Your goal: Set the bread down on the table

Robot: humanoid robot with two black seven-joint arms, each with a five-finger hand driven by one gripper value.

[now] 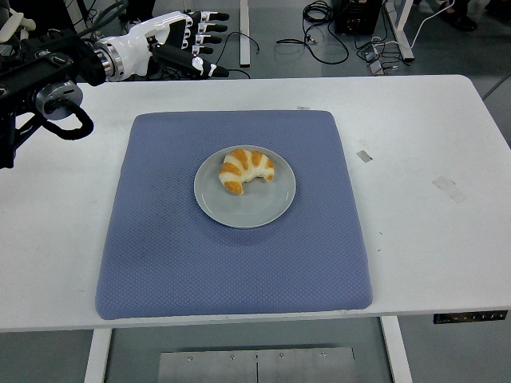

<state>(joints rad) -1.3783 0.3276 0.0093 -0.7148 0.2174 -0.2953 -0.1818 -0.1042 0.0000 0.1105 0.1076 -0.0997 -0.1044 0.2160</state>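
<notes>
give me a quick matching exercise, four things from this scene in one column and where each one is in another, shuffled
Things:
1. bread
2. plate
3. mat
4. left hand

Places:
A. on the white table, under the plate
B. above the table's far left corner, fingers spread
C. on the plate
D. in the middle of the mat

Pairs: 1-C, 2-D, 3-A, 4-B

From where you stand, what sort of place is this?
Probably a robotics lab: a robot hand reaches over a white table, and loose cables trail across the floor behind.
</notes>
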